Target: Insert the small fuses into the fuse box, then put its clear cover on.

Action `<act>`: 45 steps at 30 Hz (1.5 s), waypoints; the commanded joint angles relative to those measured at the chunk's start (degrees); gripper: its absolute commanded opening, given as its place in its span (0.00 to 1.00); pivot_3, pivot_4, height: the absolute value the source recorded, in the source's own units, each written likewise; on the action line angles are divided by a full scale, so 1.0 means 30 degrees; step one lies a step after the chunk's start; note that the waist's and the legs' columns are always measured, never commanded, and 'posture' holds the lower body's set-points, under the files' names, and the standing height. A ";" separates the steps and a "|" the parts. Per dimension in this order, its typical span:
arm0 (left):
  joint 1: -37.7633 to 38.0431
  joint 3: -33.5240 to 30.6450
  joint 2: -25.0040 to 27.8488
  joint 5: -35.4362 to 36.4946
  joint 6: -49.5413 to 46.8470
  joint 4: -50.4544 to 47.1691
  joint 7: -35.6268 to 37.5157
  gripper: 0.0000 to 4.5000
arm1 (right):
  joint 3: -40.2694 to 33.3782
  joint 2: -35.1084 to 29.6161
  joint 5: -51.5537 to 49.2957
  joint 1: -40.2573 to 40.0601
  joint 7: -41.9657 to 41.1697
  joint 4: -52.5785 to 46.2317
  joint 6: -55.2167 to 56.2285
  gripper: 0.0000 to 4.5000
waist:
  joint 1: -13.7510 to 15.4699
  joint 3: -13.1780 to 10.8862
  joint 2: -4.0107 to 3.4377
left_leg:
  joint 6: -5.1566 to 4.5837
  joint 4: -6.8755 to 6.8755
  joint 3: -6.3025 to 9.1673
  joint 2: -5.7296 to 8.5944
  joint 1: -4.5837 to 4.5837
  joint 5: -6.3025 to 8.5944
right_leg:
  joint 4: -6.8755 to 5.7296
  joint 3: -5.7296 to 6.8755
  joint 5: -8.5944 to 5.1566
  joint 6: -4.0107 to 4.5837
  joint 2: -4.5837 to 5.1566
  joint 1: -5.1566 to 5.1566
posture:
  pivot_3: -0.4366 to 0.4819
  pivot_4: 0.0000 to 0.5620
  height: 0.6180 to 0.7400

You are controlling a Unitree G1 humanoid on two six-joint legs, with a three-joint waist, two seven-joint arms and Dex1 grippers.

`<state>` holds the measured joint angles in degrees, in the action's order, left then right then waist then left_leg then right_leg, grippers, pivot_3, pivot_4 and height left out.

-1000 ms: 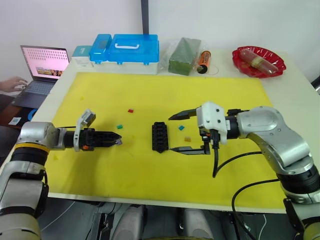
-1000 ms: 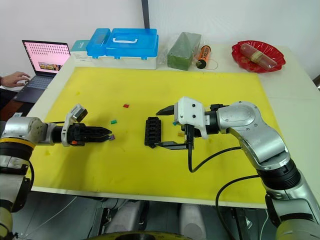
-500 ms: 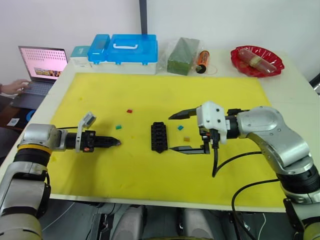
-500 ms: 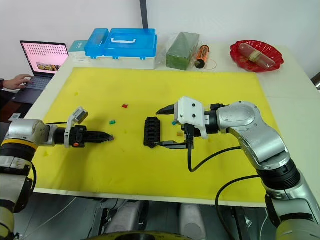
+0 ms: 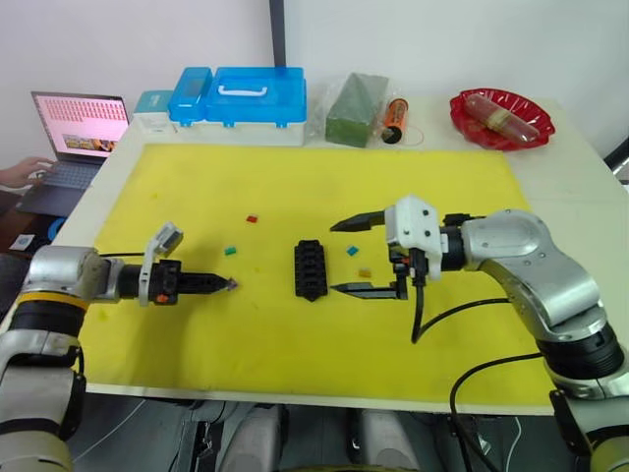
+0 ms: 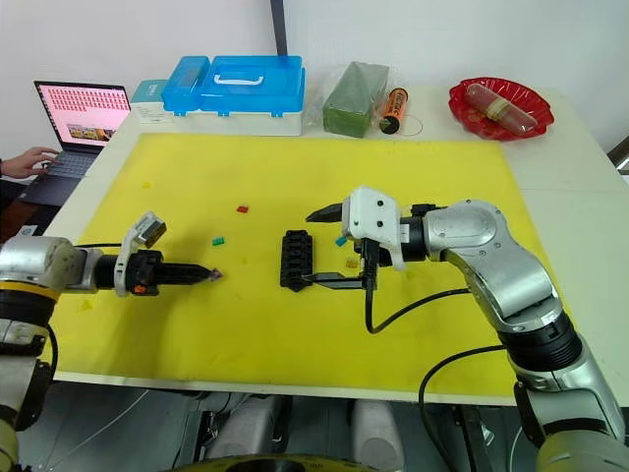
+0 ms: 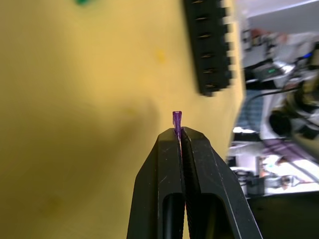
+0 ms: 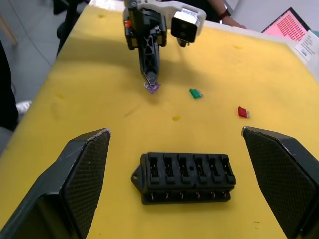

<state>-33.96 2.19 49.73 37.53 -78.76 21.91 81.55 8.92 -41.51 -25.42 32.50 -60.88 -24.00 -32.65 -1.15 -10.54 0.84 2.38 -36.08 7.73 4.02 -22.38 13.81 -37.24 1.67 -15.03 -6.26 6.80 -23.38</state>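
The black fuse box (image 5: 311, 269) lies in the middle of the yellow mat (image 5: 324, 187), slots up. Left of it, my left gripper (image 5: 231, 284) is shut on a purple fuse (image 7: 177, 118) that sticks out of its tips, low over the mat. My right gripper (image 5: 346, 256) stands open just right of the fuse box, one finger near each end of it. Loose fuses lie on the mat: red (image 5: 253, 219), green (image 5: 230, 251), teal (image 5: 352, 251) and tan (image 5: 366, 273). The clear cover is out of view.
A blue-lidded storage case (image 5: 241, 98), a green packet (image 5: 346, 110), an orange canister (image 5: 395, 118) and a red bowl (image 5: 501, 116) line the table's far edge. A laptop (image 5: 77, 123) with a person's hand (image 5: 20, 172) on it sits off the far left.
My left gripper has closed on the purple fuse. The right arm and the fuse box have stayed where they were.
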 commanded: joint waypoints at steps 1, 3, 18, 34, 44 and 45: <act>0.0715 -0.3039 0.0101 0.2291 -0.0872 -0.3339 -0.0836 0.01 | -0.1425 -0.0182 -0.1306 0.0040 0.0293 -0.0065 -0.1165 1.00 | 0.0048 0.0000 0.0000 | 0.0000 -0.0001 0.0001 -0.0009 0.0000 0.0000 | 0.0001 -0.0001 0.0001 0.0001 0.0003 0.0000 | 0.48 0.27 1.00; 0.1543 -0.5246 -0.0917 0.3757 -0.0680 -0.6218 -0.2031 0.01 | -0.2398 -0.0229 -0.3075 0.0081 0.0513 -0.0074 -0.3222 1.00 | 0.0124 0.0000 0.0000 | 0.0000 -0.0001 0.0006 -0.0039 -0.0001 0.0000 | 0.0010 0.0002 0.0002 0.0003 0.0013 0.0008 | 0.48 0.27 1.00; 0.3456 -0.4425 -0.6435 0.3664 0.9532 -1.5079 -0.6217 0.00 | -0.4748 0.0887 -1.0079 0.1909 0.3009 0.0852 -1.0144 0.64 | 0.0203 0.0002 0.0020 | 0.0000 -0.0003 -0.0024 -0.0015 -0.0014 0.0001 | 0.0079 0.0003 0.0046 0.0041 0.0011 0.0027 | 0.48 0.27 1.00; 0.2970 -0.3066 -0.6772 0.3798 1.2582 -1.4824 -0.6971 0.00 | -0.4922 0.1924 -1.2154 0.1166 0.5640 -0.0274 -1.0465 0.29 | 0.0169 0.0002 0.0019 | -0.0004 -0.0004 -0.0020 0.0003 -0.0018 0.0002 | 0.0080 0.0004 0.0047 0.0034 0.0001 0.0026 | 0.48 0.27 1.00; 0.2835 -0.2294 -0.6815 0.4152 1.2676 -1.4955 -0.7310 0.00 | -0.5098 0.2273 -1.3800 0.1138 0.7254 -0.0534 -1.0686 0.29 | 0.0166 0.0002 0.0019 | -0.0006 0.0000 -0.0015 0.0002 -0.0017 0.0003 | 0.0080 0.0007 0.0047 0.0033 -0.0005 0.0025 | 0.48 0.27 1.00; 0.2831 -0.2232 -0.6817 0.4130 1.2709 -1.4903 -0.7302 0.00 | -0.5107 0.2263 -1.3942 0.1142 0.7376 -0.0523 -1.0698 0.29 | 0.0169 0.0002 0.0019 | -0.0006 0.0000 -0.0016 0.0003 -0.0017 0.0003 | 0.0080 0.0007 0.0047 0.0032 -0.0004 0.0025 | 0.48 0.27 1.00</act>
<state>-24.68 -4.75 28.92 49.15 -41.69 -21.46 59.56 -4.82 -34.86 -65.29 35.53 -39.36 -23.87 -64.83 -0.64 -10.53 0.90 2.37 -36.09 7.69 4.02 -22.43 13.82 -37.00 1.69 -14.89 -6.16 6.79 -23.30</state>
